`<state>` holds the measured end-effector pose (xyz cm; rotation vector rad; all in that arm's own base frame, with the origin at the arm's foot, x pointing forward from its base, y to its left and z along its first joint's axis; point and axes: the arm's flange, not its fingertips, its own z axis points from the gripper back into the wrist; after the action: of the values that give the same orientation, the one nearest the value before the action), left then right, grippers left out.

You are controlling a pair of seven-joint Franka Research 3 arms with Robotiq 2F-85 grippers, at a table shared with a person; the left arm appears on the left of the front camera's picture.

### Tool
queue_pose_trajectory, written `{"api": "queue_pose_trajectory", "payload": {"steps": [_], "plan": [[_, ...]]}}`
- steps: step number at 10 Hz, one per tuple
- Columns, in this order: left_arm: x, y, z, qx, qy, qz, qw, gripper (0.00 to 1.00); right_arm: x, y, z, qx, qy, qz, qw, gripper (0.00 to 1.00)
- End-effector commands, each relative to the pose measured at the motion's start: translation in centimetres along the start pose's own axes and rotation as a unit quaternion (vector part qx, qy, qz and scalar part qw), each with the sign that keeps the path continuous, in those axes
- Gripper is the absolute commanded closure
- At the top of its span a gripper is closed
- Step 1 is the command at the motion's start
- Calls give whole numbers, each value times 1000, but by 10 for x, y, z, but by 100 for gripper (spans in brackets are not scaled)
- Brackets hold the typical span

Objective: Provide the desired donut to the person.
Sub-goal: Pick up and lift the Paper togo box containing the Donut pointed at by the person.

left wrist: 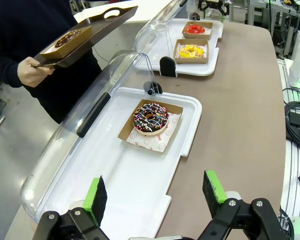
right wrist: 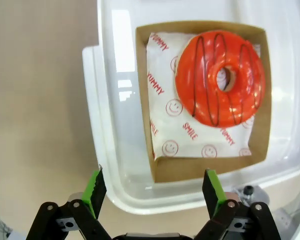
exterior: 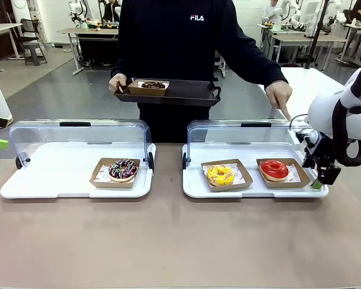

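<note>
Near the table's [exterior: 168, 241] right edge, the released right end effector [right wrist: 154, 187] hangs just beside the pointed-at red donut [right wrist: 220, 77].

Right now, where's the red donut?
Front view, right side: the red donut lies in the right-hand case, right of the yellow donut, close to the right pincer.

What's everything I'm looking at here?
lidded trays: two, white with clear lids, side by side on brown table
sprinkled donut: one, chocolate, left tray
yellow donut: one, yellow, right tray
red donut: one, red, right tray
serving tray: one, black, held by person, carrying a dark donut
pointing hand: one, aimed down at right tray's lid
left gripper: one, black and green, open, left of left tray
right gripper: one, black and green, open, near red donut
</note>
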<state>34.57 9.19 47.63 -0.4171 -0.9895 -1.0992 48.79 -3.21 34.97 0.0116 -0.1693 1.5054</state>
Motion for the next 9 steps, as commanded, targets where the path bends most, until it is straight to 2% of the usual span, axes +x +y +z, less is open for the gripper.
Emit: {"api": "queue_pose_trajectory", "payload": {"steps": [1,2,6,7,9], "plan": [[1,1,1,-1,-6,6,1000,0,-3,-14,-13,-18,-24,6,1000,0],[1,1,1,-1,-6,6,1000,0,-2,-17,-17,-26,-36,8,999,0],[1,1,1,-1,-6,6,1000,0,-1,-26,-24,-42,-22,3,999,0],[1,1,1,-1,-6,6,1000,0,-3,-28,-27,-38,-19,2,999,26],[1,1,1,-1,-6,6,1000,0,-6,-27,-25,-45,-7,1,999,85]]}}
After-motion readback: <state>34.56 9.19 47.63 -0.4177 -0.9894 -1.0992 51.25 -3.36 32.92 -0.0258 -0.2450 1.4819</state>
